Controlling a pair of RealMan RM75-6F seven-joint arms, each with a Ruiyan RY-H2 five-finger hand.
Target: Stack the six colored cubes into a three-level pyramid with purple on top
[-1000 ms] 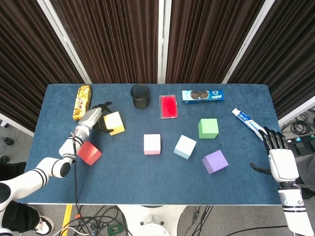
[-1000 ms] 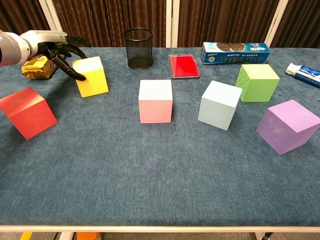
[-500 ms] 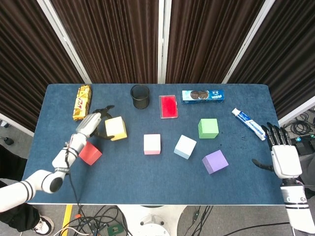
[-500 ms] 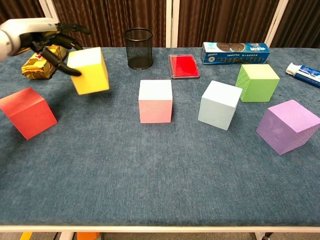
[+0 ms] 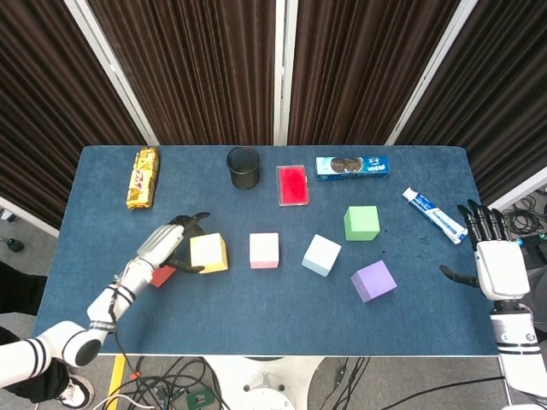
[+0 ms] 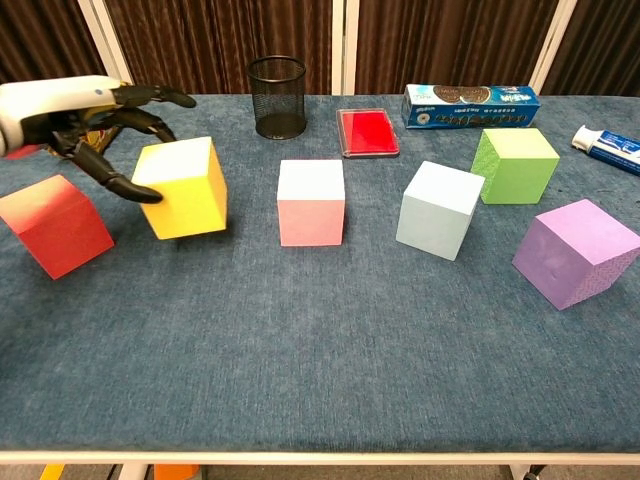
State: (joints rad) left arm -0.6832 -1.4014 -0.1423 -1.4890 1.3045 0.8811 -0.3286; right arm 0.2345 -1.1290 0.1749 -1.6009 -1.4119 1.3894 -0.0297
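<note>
The yellow cube [image 6: 183,187] is gripped by the left hand [image 6: 95,118], whose dark fingers [image 6: 128,188] are set against its front and back faces; in the chest view the cube is seen tilted and apparently raised off the blue table [image 6: 320,360], though contact with the cloth cannot be told for certain. In the head view the same cube [image 5: 208,253] is found just left of the pink cube [image 5: 264,250], with a gap between them. The red cube [image 6: 56,225] is set near and left of the yellow one, partly hidden behind the left hand [image 5: 167,247] in the head view. To the right of the pink cube the pale blue cube [image 5: 321,254] is placed, the green cube [image 5: 361,223] lies farther back and right, and the purple cube [image 5: 373,281] rests nearest on the right. The right hand [image 5: 491,260] is held beside the table's right edge with fingers spread and nothing in it. Along the far side are seen a yellow snack packet [image 5: 142,178], a black mesh cup [image 5: 244,168], a red box [image 5: 292,184], a blue biscuit box [image 5: 352,166] and a toothpaste tube [image 5: 432,214].
</note>
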